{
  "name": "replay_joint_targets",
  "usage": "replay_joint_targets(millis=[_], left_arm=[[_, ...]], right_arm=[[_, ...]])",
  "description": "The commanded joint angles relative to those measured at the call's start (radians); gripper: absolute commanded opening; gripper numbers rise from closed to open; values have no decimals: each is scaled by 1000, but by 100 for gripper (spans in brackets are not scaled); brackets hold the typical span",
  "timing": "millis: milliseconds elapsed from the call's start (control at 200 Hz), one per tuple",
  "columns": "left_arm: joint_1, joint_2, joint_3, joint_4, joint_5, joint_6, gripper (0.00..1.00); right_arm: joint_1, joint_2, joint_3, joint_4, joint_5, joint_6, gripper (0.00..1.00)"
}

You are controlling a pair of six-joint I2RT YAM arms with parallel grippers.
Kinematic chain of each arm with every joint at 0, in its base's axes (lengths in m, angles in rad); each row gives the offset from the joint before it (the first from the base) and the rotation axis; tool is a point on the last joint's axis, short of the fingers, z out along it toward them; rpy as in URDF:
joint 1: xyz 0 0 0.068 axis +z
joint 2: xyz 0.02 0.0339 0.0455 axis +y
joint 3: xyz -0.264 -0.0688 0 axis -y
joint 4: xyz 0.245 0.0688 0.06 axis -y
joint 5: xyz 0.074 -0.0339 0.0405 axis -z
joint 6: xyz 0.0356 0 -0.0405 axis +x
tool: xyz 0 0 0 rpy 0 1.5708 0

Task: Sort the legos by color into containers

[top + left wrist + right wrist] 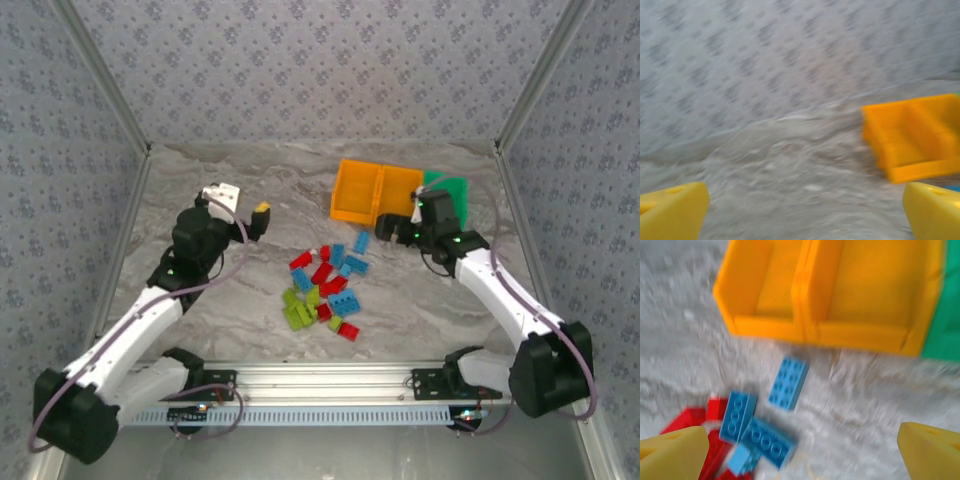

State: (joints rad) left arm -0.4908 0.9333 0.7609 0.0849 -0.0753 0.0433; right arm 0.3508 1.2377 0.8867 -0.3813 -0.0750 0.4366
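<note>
- Marbled table (250,330): carries all items below.
- L gripper (802,212): jaws spread wide, nothing betw. them; hovers over bare tbl, left of brick pile.
- R gripper (800,450): jaws wide, empty; near bins' front edge, above blue bricks.
- Bins (375,190): 2 orange + 1 green, joined in row, far-right of tbl.
- Legos (325,285): red, blue, lime bricks, loose pile at tbl centre, near bins.

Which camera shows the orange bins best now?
Right wrist: the orange bins sit close, both insides open to view and empty, slightly blurred. Top external shows them small; left wrist, blurred and side-on.
</note>
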Motion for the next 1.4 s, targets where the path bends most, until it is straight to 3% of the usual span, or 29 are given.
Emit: replay_joint_targets(millis=[0,105,180,340,425,660,954,1144,1394], left_arm=[[-95,-28,148,-426,170,78,99],[-198,-12,284,-731,247,216,99],[-259,-31,285,-863,327,328,99],[-303,-147,116,-838,436,539,99],[-305,-192,57,-808,506,642,99],[-305,-206,-5,-772,520,668,99],[-305,-223,-40,-734,537,666,99],[-304,-223,-52,-731,549,668,99],[-304,-221,-62,-728,553,675,99]], right_arm=[[53,76,47,-154,-17,61,100],[101,178,81,-146,-14,41,97],[151,246,93,-119,-28,-19,94],[247,364,110,-90,79,-288,81],[257,414,143,-104,139,-361,78],[257,510,198,-105,113,-481,76],[248,558,204,-148,26,-498,52],[247,503,153,-139,34,-463,66],[247,447,100,-93,27,-442,62]])
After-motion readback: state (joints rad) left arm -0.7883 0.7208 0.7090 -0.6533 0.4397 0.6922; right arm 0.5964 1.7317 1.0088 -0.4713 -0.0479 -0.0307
